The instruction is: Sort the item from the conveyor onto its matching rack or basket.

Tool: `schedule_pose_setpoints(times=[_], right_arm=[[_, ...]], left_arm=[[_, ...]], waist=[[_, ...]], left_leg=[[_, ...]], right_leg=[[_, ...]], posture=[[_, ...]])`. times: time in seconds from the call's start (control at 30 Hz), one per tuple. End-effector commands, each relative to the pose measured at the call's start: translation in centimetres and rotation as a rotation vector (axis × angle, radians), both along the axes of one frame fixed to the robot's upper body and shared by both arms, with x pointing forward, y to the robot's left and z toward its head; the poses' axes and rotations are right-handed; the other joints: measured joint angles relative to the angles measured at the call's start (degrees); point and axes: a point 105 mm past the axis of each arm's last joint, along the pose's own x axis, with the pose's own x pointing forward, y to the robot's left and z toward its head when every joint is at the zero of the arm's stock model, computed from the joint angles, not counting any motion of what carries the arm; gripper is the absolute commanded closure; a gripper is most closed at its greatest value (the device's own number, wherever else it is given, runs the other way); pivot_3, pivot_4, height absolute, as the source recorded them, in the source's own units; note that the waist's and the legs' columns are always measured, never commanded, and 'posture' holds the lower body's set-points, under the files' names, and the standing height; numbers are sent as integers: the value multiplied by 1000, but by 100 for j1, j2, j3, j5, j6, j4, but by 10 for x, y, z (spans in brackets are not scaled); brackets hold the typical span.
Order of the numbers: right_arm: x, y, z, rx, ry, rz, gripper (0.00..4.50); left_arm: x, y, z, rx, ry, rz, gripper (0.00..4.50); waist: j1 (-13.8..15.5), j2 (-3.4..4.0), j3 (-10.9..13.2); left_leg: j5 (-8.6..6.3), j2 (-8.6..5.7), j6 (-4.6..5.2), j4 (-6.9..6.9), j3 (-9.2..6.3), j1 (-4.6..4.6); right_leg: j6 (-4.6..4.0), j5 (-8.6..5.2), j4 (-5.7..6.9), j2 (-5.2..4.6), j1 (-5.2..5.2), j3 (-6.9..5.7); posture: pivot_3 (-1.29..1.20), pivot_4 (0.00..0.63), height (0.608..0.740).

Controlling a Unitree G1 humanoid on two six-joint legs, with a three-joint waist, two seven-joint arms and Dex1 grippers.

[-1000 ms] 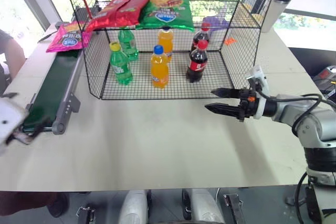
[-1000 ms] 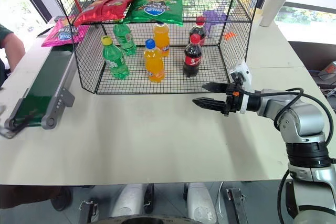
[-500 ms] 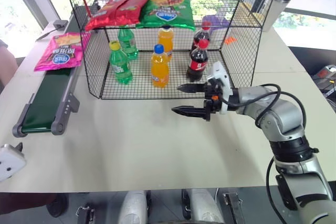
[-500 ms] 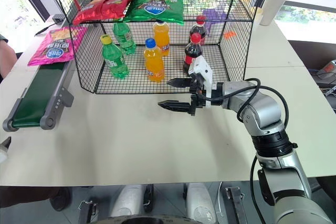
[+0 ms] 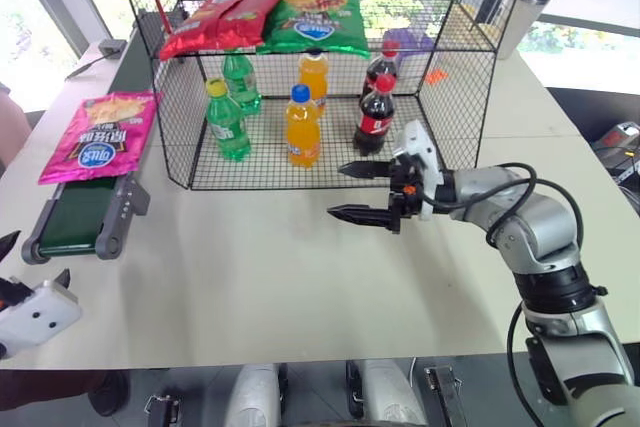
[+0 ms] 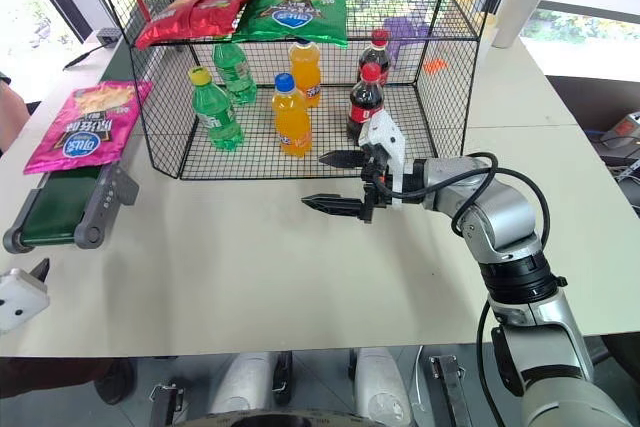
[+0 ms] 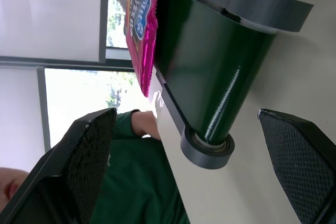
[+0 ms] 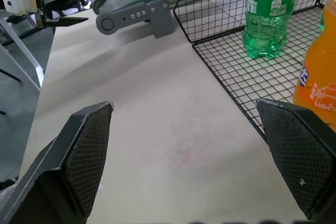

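Observation:
The item, a magenta-pink snack bag [image 5: 95, 135], lies flat on the conveyor [image 5: 75, 217], a dark green belt along the table's left side, a little back from its near end. The black wire rack [image 5: 470, 97] stands behind the table's middle. My left gripper [image 5: 33, 259] hangs open low at the table's left front corner, in front of the belt's near roller [image 7: 207, 148] and apart from it. My right gripper [image 5: 333, 190] is open with nothing in it, pointing left over the table just in front of the rack.
Red snack bags [image 5: 215, 17] and a green one [image 5: 318, 19] lie on the rack's top tier. Green [image 5: 227, 122], orange [image 5: 303, 127] and cola [image 5: 375, 117] bottles stand below. A tumbler [image 5: 528, 12] is at the back right. A person's arm [image 5: 10, 127] shows left of the belt.
The pink bag has ridden the belt toward its near end. My left gripper has sunk lower at the left front corner. My right gripper swung left across the rack's front, then held.

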Motion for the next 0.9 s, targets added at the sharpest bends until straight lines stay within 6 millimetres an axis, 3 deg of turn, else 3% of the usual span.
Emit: schedule_pose_setpoints(times=[0.03,0.5,0.73,0.83,0.9], right_arm=[[0,-6,7,5,-40,-14,11],[3,-10,1,-4,-34,-29,11],[3,-12,0,-7,-41,-43,11],[4,-12,0,-7,-45,-50,0],[3,-13,0,-5,-45,-54,0]], left_arm=[[0,-3,3,12,-17,-11,0],[-1,-6,0,8,-2,-16,0],[7,-10,-4,-4,15,-40,0],[9,-11,-1,-10,-6,-43,843],[7,-10,1,-8,-13,-37,1742]], waist=[[0,0,0],[5,-1,-1],[21,-2,-1],[14,-6,-3],[13,-6,-4]], left_leg=[[0,0,0,0,0,0],[0,-2,0,6,2,1],[1,-3,1,14,2,3],[1,-1,1,18,2,4],[1,0,2,19,2,5]], right_leg=[[0,0,0,0,0,0],[5,3,6,1,1,-2],[11,6,10,10,5,-4],[20,11,11,18,8,-9],[27,15,12,21,8,-9]], posture=[[0,150,740],[0,150,740],[0,150,740],[0,150,740],[0,150,740]])
